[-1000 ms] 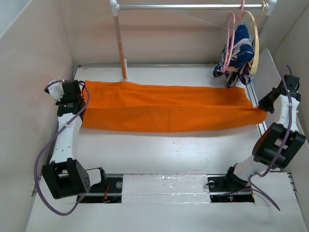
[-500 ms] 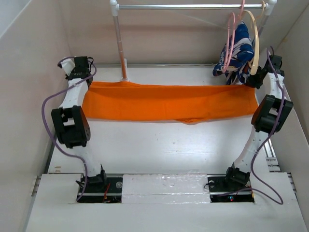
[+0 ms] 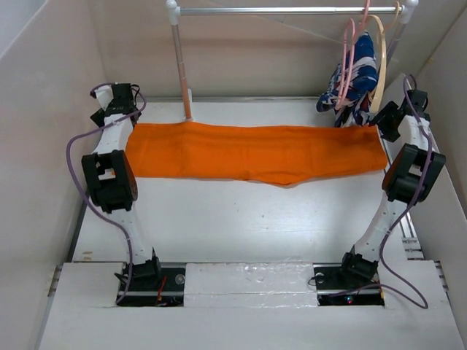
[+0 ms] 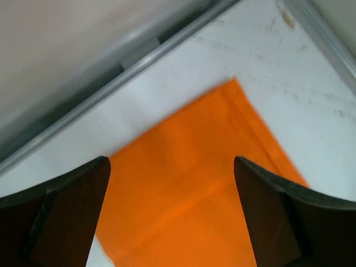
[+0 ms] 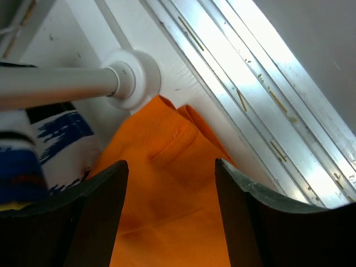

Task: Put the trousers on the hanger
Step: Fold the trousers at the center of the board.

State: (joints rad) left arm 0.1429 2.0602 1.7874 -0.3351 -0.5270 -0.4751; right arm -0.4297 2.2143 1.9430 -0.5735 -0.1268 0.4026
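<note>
The trousers (image 3: 255,152) are now lying loose on the counter (image 3: 241,226), spread as a long folded band across its far part, from the left arm to the right arm. A second ago they were being held taut between the two arms, nearer the middle of the counter. Since then both arms have carried them toward the back wall and are letting go.

The left fingers (image 4: 72,211) are standing wide apart with the corner of the orange cloth lying flat beneath the gap, clamped by nothing. The right fingers (image 5: 245,222) are also standing apart, over the other end of the cloth, just beside the foot of the rack post (image 5: 133,78). The near edge of the band is sagging into a small point around its middle, so the fold is not lying quite even.

The hanger (image 3: 347,62) is hanging untouched from the rail (image 3: 284,10) at the far right, sharing the spot with a blue-and-white garment (image 3: 357,80) and a tan hanger (image 3: 380,62). The right end of the trousers is lying just below them.

This is probably marking the end of the laying-out step: with both arms freed, one seems ready to be fetching the hanger. Threading the trousers is not yet begun, and the crowding at the rail may be making that pick fiddly.
</note>
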